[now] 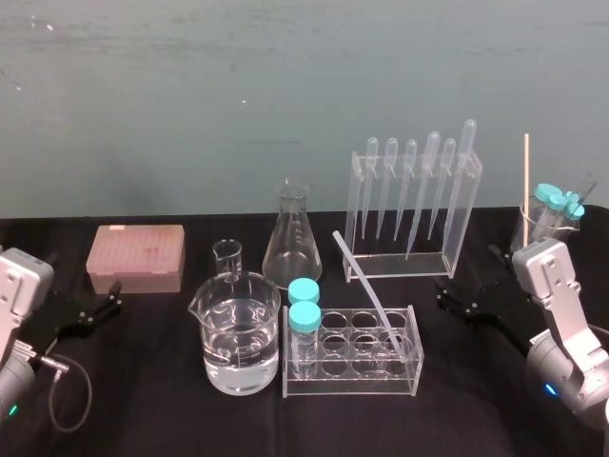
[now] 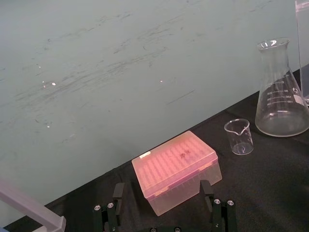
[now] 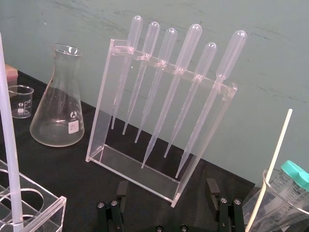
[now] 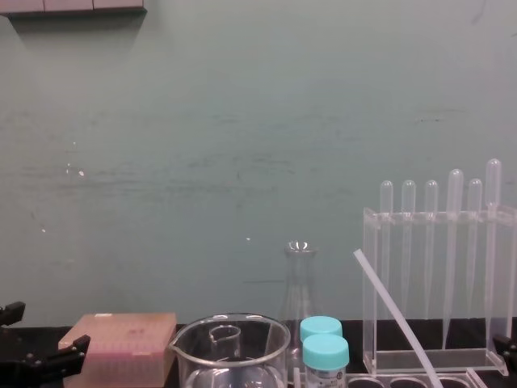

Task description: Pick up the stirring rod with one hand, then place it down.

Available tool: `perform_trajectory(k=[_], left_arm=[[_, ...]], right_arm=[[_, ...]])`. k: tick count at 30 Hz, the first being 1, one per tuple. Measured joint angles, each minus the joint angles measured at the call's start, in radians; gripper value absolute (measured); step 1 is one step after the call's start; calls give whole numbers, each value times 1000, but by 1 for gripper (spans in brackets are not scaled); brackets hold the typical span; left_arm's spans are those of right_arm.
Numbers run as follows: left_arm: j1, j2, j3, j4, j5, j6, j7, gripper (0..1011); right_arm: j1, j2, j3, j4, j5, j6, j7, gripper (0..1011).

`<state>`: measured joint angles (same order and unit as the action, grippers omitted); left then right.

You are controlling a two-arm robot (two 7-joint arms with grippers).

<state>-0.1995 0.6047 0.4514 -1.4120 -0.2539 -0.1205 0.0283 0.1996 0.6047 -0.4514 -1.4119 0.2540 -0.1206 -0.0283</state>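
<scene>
The stirring rod [image 1: 366,286] is a long translucent-white rod. It leans tilted with its lower end in a front hole of the clear tube rack [image 1: 411,373] at centre front. The chest view shows the stirring rod [image 4: 396,315] slanting up to the left, and in the right wrist view the stirring rod [image 3: 9,145] stands at the edge. My right gripper [image 1: 455,297] hovers open and empty to the right of the rack, its fingers [image 3: 211,187] spread toward the pipette stand. At the far left my left gripper [image 1: 95,309] is open and empty, facing the pink box [image 2: 176,169].
A water-filled beaker [image 1: 238,333] stands left of the rack, which holds two blue-capped tubes [image 1: 304,319]. Behind are a small beaker [image 1: 228,257], a conical flask [image 1: 291,238] and a pipette stand [image 1: 414,205]. At far right a beaker [image 1: 547,224] holds capped tubes and a thin cream stick [image 1: 525,181].
</scene>
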Motion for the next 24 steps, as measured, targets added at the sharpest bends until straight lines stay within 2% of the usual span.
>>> perform_trajectory(k=[24], left_arm=[[0,0,0,0,0,0,0,1000]], right_arm=[[0,0,0,0,0,0,0,1004]])
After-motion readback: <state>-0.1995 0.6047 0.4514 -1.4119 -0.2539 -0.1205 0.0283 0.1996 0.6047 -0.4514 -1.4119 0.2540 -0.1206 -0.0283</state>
